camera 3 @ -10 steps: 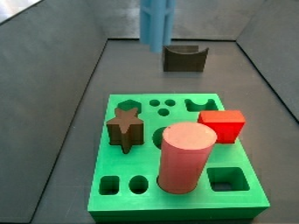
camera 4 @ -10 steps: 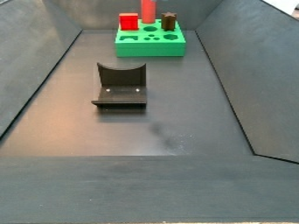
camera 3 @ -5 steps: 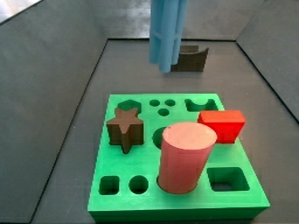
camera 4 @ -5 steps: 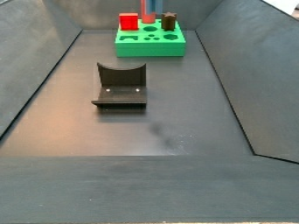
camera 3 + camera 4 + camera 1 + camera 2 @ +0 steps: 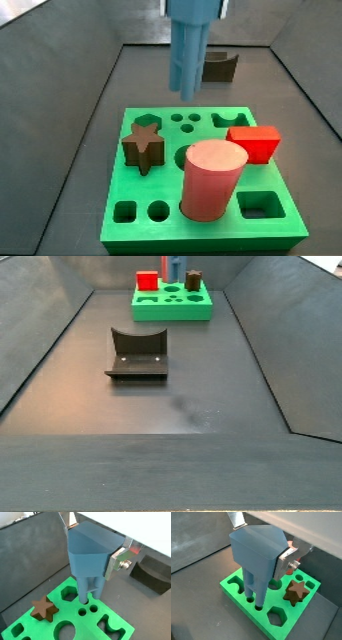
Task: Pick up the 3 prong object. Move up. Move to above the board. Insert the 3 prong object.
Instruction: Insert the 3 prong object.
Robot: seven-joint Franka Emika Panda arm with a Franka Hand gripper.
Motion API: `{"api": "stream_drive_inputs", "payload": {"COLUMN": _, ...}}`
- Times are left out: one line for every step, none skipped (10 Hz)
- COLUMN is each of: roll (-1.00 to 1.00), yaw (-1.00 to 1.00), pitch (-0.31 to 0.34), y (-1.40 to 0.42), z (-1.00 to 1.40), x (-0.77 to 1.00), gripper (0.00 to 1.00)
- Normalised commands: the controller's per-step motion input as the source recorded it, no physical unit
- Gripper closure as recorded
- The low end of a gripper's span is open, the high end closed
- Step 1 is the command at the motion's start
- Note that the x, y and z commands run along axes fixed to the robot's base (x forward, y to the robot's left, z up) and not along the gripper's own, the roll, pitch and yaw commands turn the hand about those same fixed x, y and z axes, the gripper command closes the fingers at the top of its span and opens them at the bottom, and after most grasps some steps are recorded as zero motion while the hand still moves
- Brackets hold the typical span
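My gripper (image 5: 93, 542) is shut on the 3 prong object (image 5: 88, 559), a steel-blue piece with a wide head between the silver fingers (image 5: 121, 558). Both wrist views show it hanging upright, legs down; the other shows the head (image 5: 256, 549). The leg tips hang close over small round holes at the far edge of the green board (image 5: 87, 621), also seen in a wrist view (image 5: 254, 614). In a side view the piece (image 5: 187, 55) hangs from the gripper (image 5: 195, 6) just above the board (image 5: 201, 235). The far side view shows the piece (image 5: 173, 266) over the board (image 5: 171, 311).
On the board stand a fat pink cylinder (image 5: 211, 180), a red block (image 5: 254, 143) and a brown star (image 5: 144, 143); the star also shows in both wrist views (image 5: 43, 608) (image 5: 296, 592). The dark fixture (image 5: 136, 353) stands on the grey floor between sloping grey walls.
The gripper has come down with the 3 prong object; its legs have dropped from high up to just above the board's far edge.
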Motion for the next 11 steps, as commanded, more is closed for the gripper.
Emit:
{"api": "stream_drive_inputs", "payload": {"roll": 0.00, "yaw": 0.01, "pitch": -0.091, "y": -0.07, "z": -0.32, "x": 0.00, "gripper": 1.00}}
{"api": "stream_drive_inputs", "payload": {"roll": 0.00, "yaw": 0.00, "pitch": -0.089, "y": -0.07, "z": -0.27, "x": 0.00, "gripper": 1.00}}
{"api": "stream_drive_inputs", "payload": {"roll": 0.00, "yaw": 0.00, "pitch": -0.077, "y": -0.05, "z": -0.24, "x": 0.00, "gripper": 1.00}}
{"api": "stream_drive_inputs", "payload": {"roll": 0.00, "yaw": 0.01, "pitch": -0.074, "y": -0.08, "z": -0.24, "x": 0.03, "gripper": 1.00}}
{"api": "stream_drive_inputs", "payload": {"roll": -0.01, "yaw": 0.00, "pitch": -0.121, "y": -0.06, "z": -0.31, "x": 0.10, "gripper": 1.00}}
{"api": "stream_drive_inputs", "payload": {"roll": -0.03, "yaw": 0.02, "pitch": -0.103, "y": 0.00, "z": -0.31, "x": 0.09, "gripper": 1.00}}
{"api": "stream_drive_inputs", "payload": {"roll": -0.02, "yaw": 0.04, "pitch": -0.097, "y": 0.00, "z": -0.30, "x": 0.03, "gripper": 1.00}}
{"api": "stream_drive_inputs", "payload": {"roll": 0.00, "yaw": 0.04, "pitch": -0.051, "y": 0.00, "z": -0.18, "x": 0.00, "gripper": 1.00}}
{"api": "stream_drive_inputs", "payload": {"roll": 0.00, "yaw": 0.06, "pitch": -0.016, "y": 0.00, "z": -0.17, "x": 0.00, "gripper": 1.00}}
{"api": "stream_drive_inputs", "payload": {"roll": 0.00, "yaw": 0.04, "pitch": -0.024, "y": 0.00, "z": -0.15, "x": 0.00, "gripper": 1.00}}
{"api": "stream_drive_inputs", "payload": {"roll": 0.00, "yaw": 0.05, "pitch": -0.024, "y": 0.00, "z": -0.15, "x": 0.00, "gripper": 1.00}}
